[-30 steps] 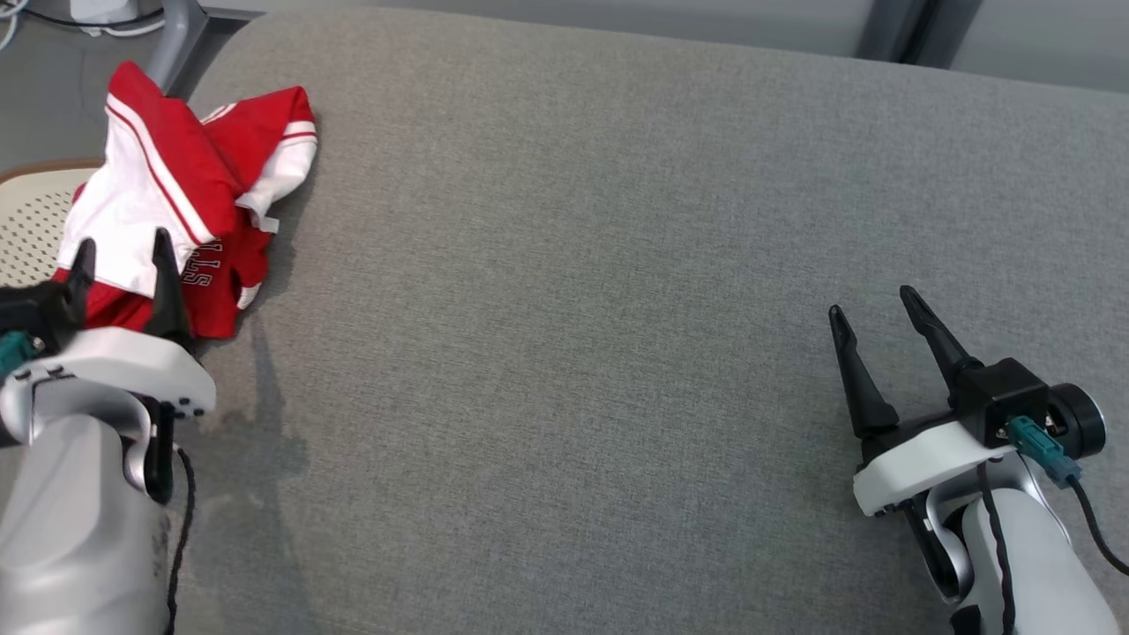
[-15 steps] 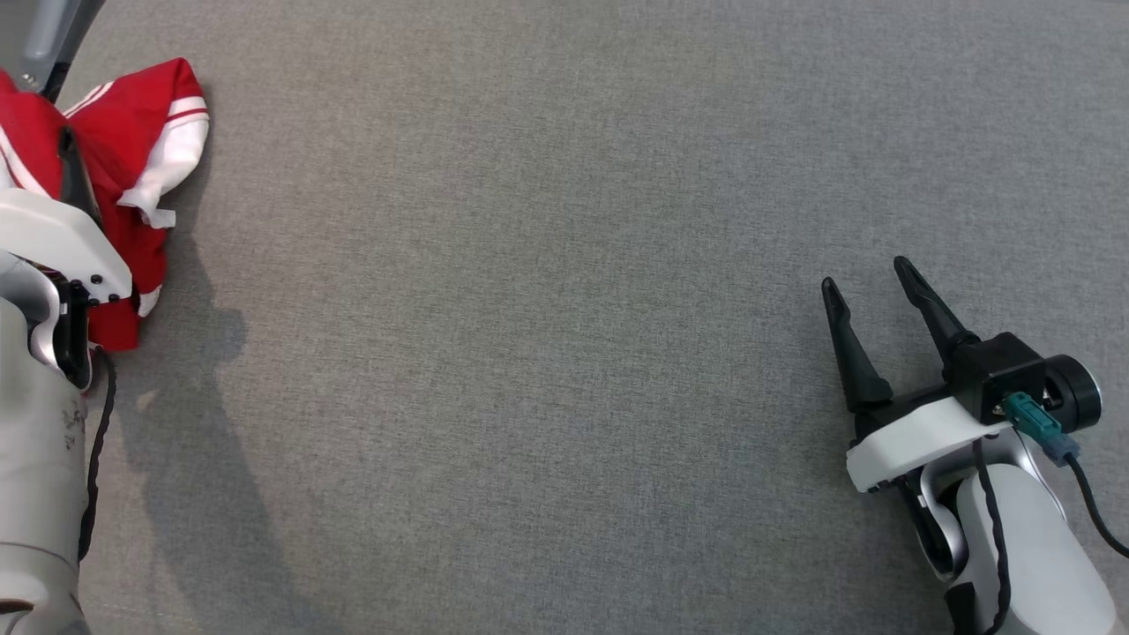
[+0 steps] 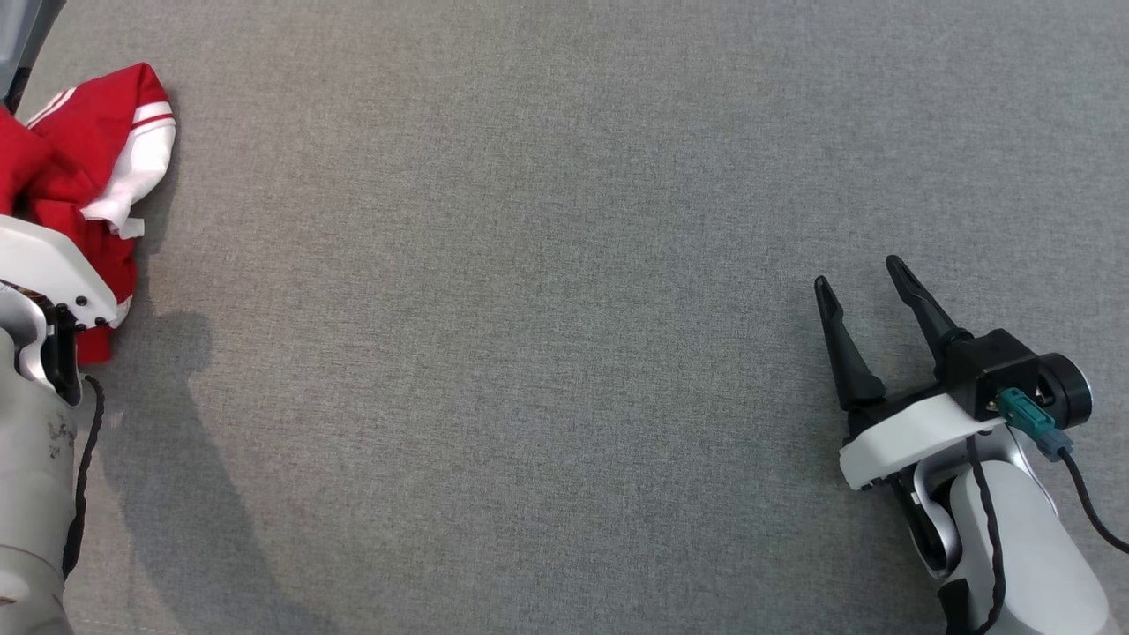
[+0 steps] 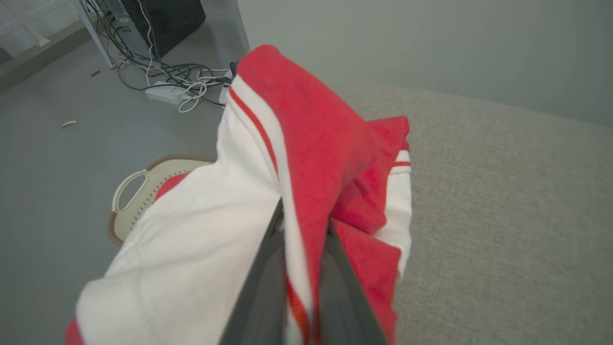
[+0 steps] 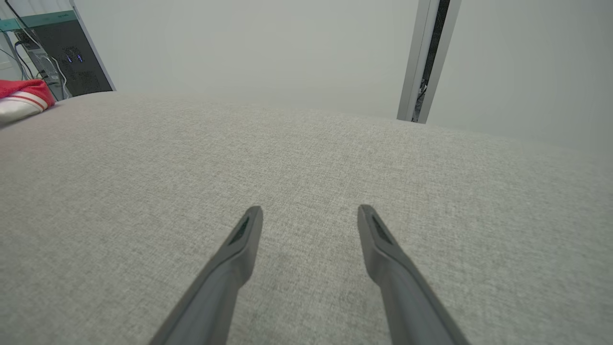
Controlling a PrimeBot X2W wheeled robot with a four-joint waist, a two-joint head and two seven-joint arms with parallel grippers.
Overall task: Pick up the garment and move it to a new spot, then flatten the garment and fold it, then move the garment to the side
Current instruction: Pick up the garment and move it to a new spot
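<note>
— Two fingers stood apart on the left gripper a second ago; how do they stand now?
— Clamped together on a raised fold of the garment, with red cloth and a white stripe pinched between them.
— What does that mean for the task?
— I judge the pick-up grip is made; the lift and the carry to a new spot are not yet done.
— Where does the garment lie?
— Bunched at the far left corner of the grey upholstered surface, spilling over the left edge towards a pale basket on the floor. The fold rises between the fingers and drapes to both sides.
— And the right gripper?
— Fingers apart, empty, near the right edge, well apart from the garment.
</note>
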